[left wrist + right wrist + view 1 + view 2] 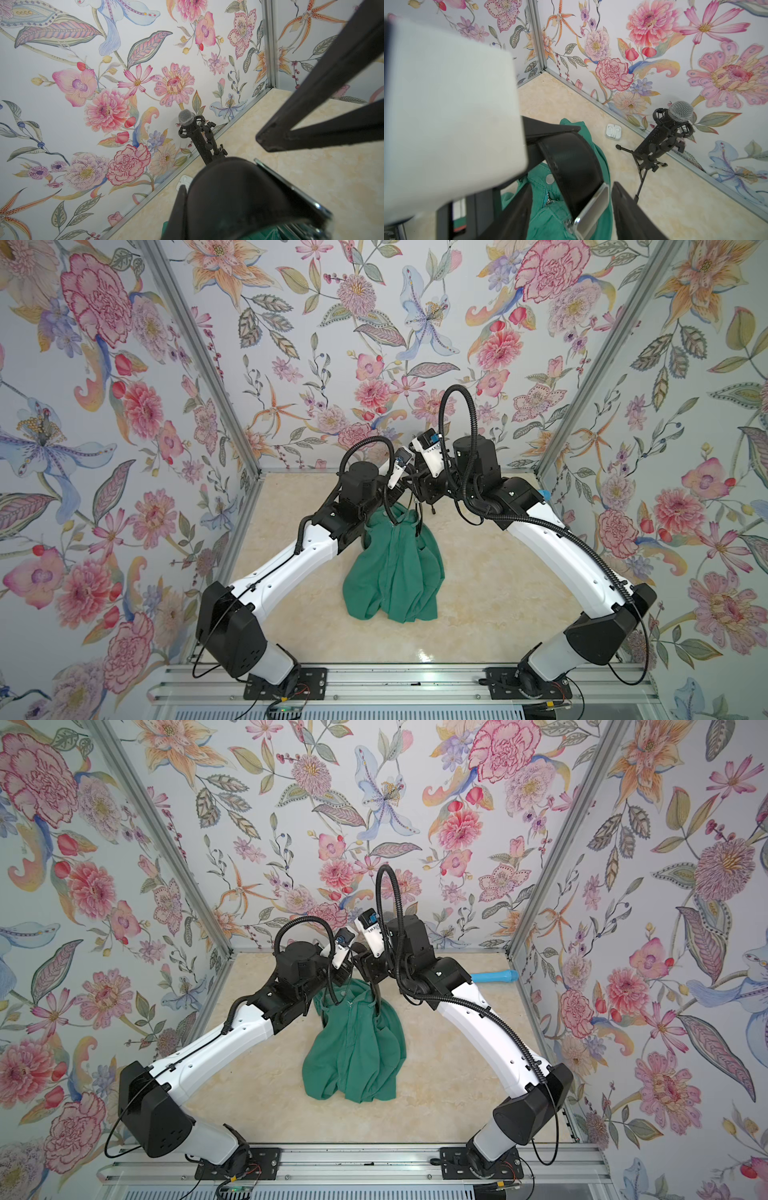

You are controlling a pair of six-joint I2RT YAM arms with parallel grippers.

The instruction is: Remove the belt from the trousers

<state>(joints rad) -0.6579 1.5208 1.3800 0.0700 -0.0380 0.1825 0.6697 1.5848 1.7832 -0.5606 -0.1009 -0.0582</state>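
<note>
The teal-green trousers [395, 572] [357, 1052] lie bunched mid-table, their waistband end lifted toward the two grippers at the back. In the right wrist view the black belt [571, 166] curves over the waistband [548, 207], and its silver buckle [593, 209] hangs in the air, nearer the camera than the trouser button. My right gripper [571, 220] is open, with one finger on each side of the buckle. My left gripper [185, 199] is shut on the belt [239, 197] strap just above. In both top views the arms hide most of the belt.
A black microphone on a small tripod [670, 128] [195, 133] stands by the back wall. A white earphone case [613, 131] lies beside it. A blue cylinder [494, 976] lies at the back right. Floral walls close in three sides.
</note>
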